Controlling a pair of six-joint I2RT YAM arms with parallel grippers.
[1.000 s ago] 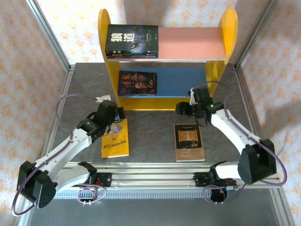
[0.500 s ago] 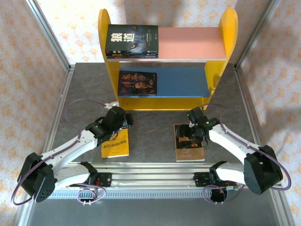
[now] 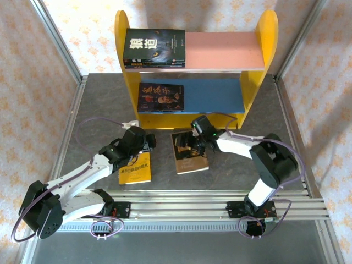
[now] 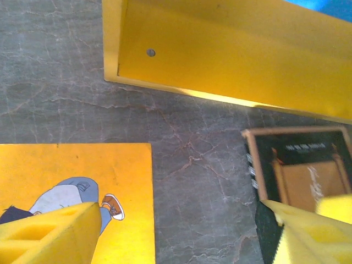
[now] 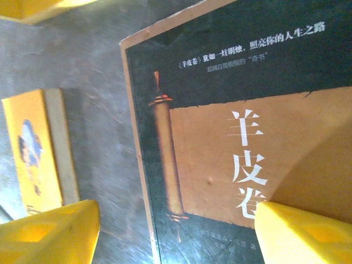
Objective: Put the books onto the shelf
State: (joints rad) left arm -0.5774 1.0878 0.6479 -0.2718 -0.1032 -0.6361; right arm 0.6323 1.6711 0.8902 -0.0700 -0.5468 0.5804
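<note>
the brown book (image 3: 190,162) has slid left to frame centre under the right gripper (image 3: 192,146), fingers wide; left gripper (image 3: 144,144) gapes over the yellow book (image 3: 135,170). further pushing risks an arm collision below the shelf (image 3: 220,50).

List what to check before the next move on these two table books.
1. Right claw over the brown book: ok.
2. Right claw shut on it: not ok, jaws open.
3. Left claw at the yellow book: ok, open over its far corner.
4. Room on the pink upper board: ok, right part bare.
5. Room on the blue lower board: ok.
6. Brown book's edge raised off the table: cannot tell.
</note>
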